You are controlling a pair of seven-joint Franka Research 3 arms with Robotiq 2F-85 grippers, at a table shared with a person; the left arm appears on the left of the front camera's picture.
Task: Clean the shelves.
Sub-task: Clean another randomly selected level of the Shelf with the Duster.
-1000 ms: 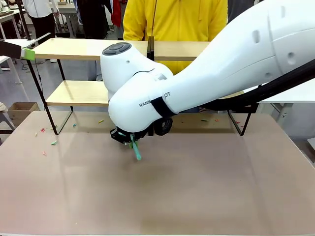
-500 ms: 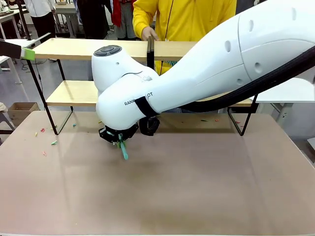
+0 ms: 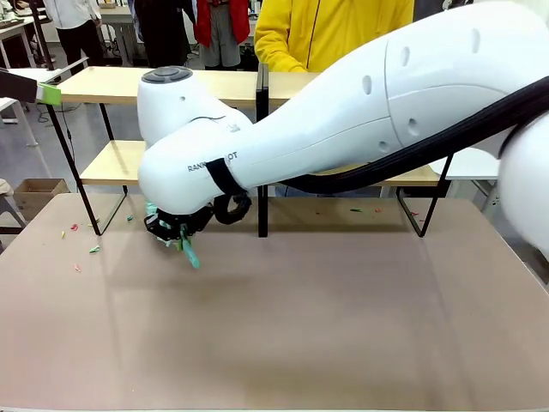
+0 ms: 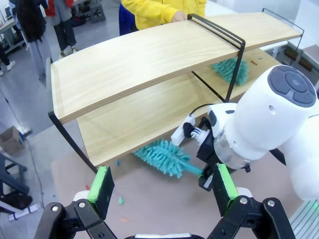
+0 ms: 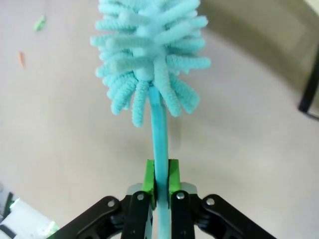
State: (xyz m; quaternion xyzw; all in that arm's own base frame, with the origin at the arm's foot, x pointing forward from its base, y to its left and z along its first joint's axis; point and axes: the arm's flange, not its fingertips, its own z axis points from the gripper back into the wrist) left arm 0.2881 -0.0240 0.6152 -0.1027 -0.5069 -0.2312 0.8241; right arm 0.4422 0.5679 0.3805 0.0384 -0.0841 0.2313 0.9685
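The shelves (image 3: 111, 84) stand at the table's far side, two light-wood boards on a black frame, and reappear from above as shelves (image 4: 134, 59). My right gripper (image 3: 176, 230) reaches across to the left and is shut on the handle of a teal fluffy duster (image 3: 190, 255). In the right wrist view the gripper (image 5: 160, 175) pinches the thin handle, with the duster (image 5: 149, 59) head over the table. The duster (image 4: 159, 157) head lies at the lower board's front edge. My left gripper (image 4: 162, 194) hovers out past the shelves' left end, open and holding nothing.
A person in a yellow top (image 3: 334, 34) stands behind the shelves with a hand (image 4: 178, 16) on the upper board. Small coloured scraps (image 3: 93, 249) litter the table at the left and under the rack (image 3: 356, 210). A second teal fluffy thing (image 4: 230, 70) lies on the lower board.
My right arm has swept left along the table in front of the shelves, carrying the duster with it. The person in yellow has shifted to the right.
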